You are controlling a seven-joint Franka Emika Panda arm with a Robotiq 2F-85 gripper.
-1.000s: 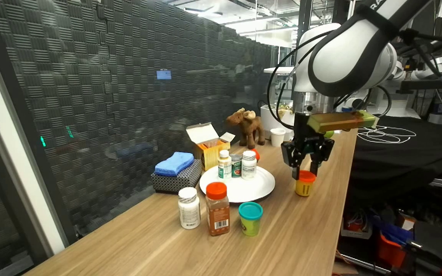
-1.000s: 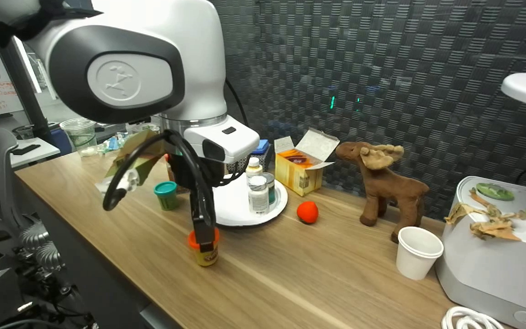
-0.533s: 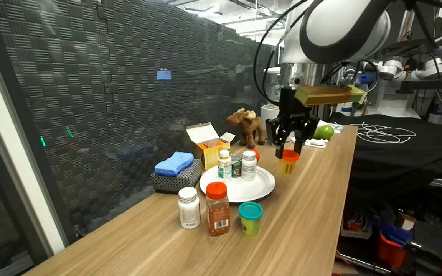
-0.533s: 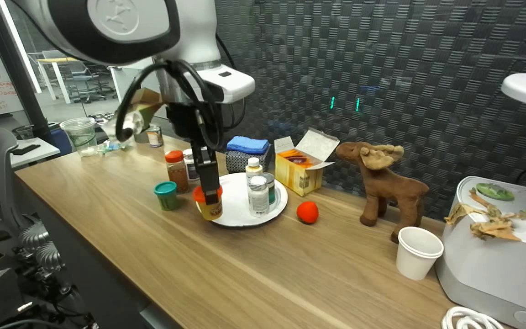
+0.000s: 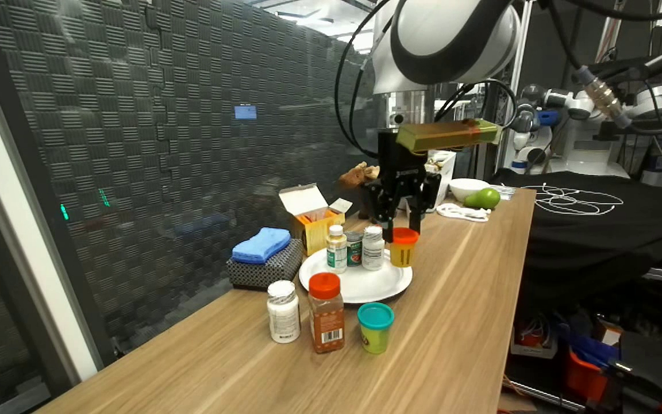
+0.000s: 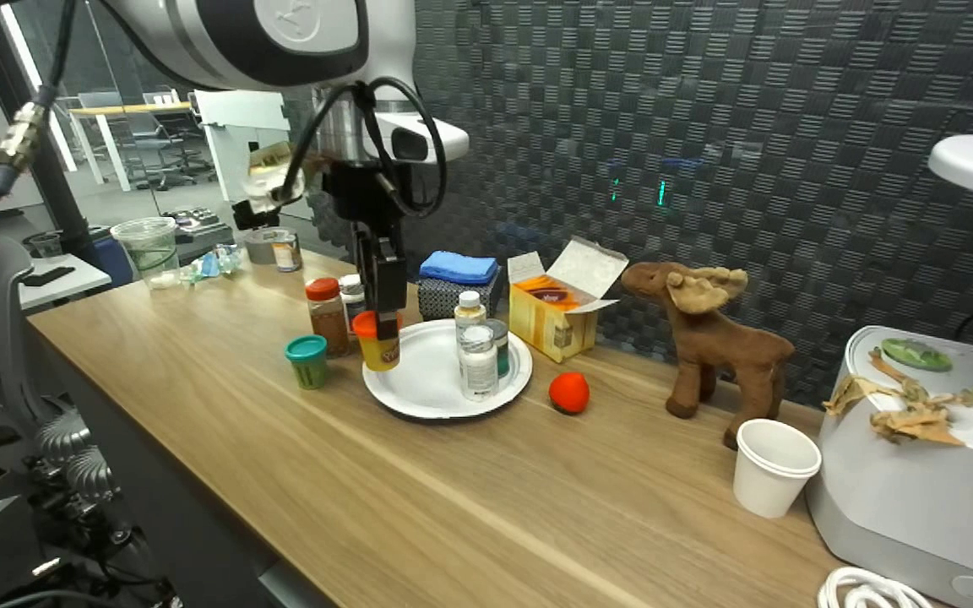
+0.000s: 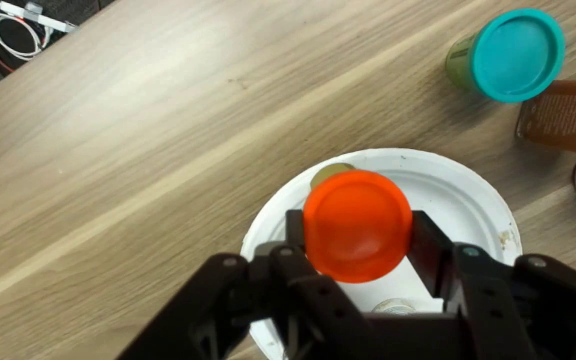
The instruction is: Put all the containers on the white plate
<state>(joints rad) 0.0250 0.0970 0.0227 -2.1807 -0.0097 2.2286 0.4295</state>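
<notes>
along one side of the wooden counter [image 5: 451,339], a long straight edge, well apart from the white plate [image 5: 360,289], with a broad strip of bare wood between. tighter across from it: yellow carton [image 5: 322,225] and patterned box [image 5: 265,271] near the rim, dark textured wall [image 5: 181,172] behind. on the plate, toward the carton, clustered upright: yellowish bottle [image 5: 336,253], green can [image 5: 354,253], white pill bottle [image 5: 373,253]; bare white surface between them and the opposite rim. beside the plate, standing close together on the wood: teal-lidded tub [image 5: 374,336], red-lidded jar [image 5: 326,322], second white bottle [image 5: 283,316].

for the gripper [image 7: 358,227]: spread only to the width of an orange-red lid, clamped on the yellow tub [image 5: 403,255] with fingers [image 7: 295,227] on both sides. held upright over the plate's rim, on the side toward the long edge; cannot tell whether touching the plate below.
</notes>
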